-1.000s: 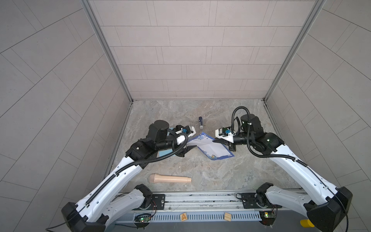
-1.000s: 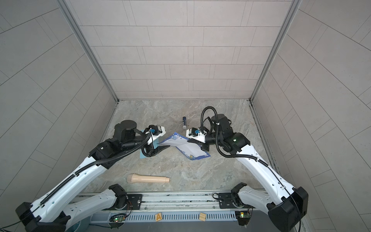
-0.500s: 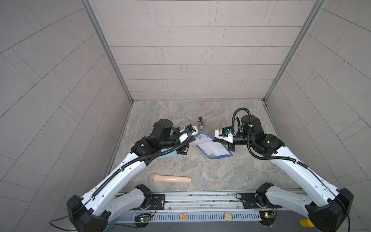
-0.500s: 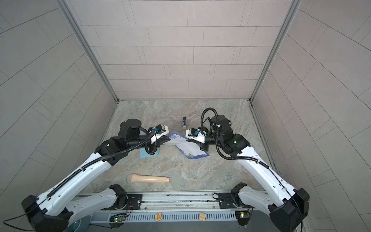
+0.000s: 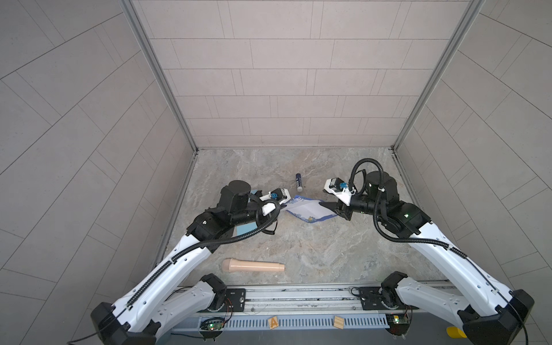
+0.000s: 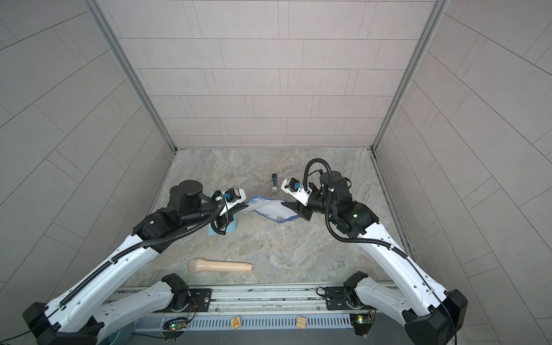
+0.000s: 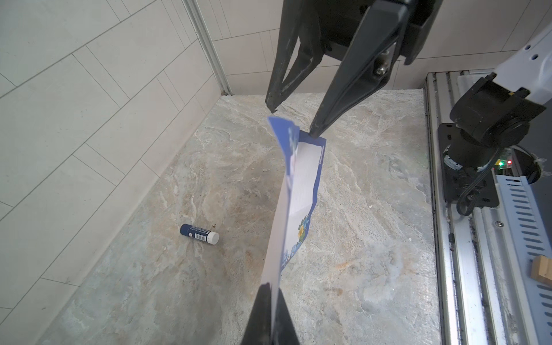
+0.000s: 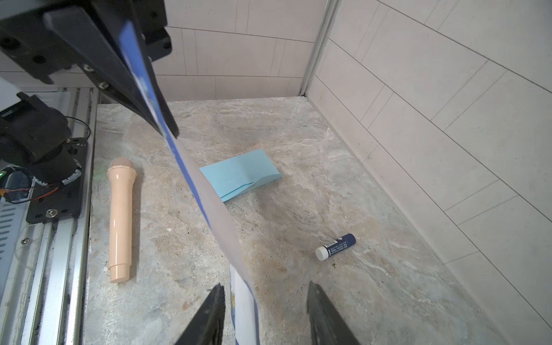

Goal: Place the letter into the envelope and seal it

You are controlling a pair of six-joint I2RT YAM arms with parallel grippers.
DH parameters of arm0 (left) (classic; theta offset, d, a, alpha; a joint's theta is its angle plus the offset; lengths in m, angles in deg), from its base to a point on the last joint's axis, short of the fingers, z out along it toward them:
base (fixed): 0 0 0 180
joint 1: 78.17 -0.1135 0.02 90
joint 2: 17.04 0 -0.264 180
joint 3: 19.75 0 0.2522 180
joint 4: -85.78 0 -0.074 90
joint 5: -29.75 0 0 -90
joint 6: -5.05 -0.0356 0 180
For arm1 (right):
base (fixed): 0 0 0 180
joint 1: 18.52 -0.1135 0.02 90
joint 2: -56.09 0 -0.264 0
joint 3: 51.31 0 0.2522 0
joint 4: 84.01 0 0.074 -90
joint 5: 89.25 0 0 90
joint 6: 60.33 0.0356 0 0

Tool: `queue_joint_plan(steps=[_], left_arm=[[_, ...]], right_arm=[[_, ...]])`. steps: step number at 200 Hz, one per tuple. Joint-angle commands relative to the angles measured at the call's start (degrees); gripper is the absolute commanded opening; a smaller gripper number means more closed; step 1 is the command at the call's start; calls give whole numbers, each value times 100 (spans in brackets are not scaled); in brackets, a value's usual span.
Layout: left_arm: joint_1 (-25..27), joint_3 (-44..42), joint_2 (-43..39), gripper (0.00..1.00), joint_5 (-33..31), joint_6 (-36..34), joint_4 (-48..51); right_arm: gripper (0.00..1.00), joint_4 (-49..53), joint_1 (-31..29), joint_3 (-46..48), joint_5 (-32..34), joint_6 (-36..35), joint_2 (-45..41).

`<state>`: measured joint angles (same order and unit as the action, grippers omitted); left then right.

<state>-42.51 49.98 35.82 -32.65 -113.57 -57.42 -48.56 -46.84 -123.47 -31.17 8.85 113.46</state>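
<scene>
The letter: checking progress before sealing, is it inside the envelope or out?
Out. The letter hangs pinched in the left gripper; the envelope lies apart on the table.

Envelope [image 5: 243,234] mostly hidden; letter [image 8: 219,221] seemingly blurred.

The letter [image 5: 309,210], a white rectangular paper sheet with a dark blue border and blue floral corners, one with yellow, hung curved above the stone tabletop [image 8: 298,209], pinched at one end by the left gripper [image 7: 271,291]. The envelope [image 8: 239,173], a long light blue paper rectangle, lay flat on the tabletop, apart from the letter.
</scene>
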Motion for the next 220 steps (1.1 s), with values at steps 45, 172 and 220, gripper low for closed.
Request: queue_joint_plan(steps=[45,172,220], left_arm=[[23,132,-307,0,-63,-294,175],[28,136,-310,0,-1,40,-204],[25,90,-321,0,282,50,-208]], right_arm=[[48,133,69,92,24,313,51],[12,-40,59,118,-570,692,363],[0,-234,54,102,-411,825,403]])
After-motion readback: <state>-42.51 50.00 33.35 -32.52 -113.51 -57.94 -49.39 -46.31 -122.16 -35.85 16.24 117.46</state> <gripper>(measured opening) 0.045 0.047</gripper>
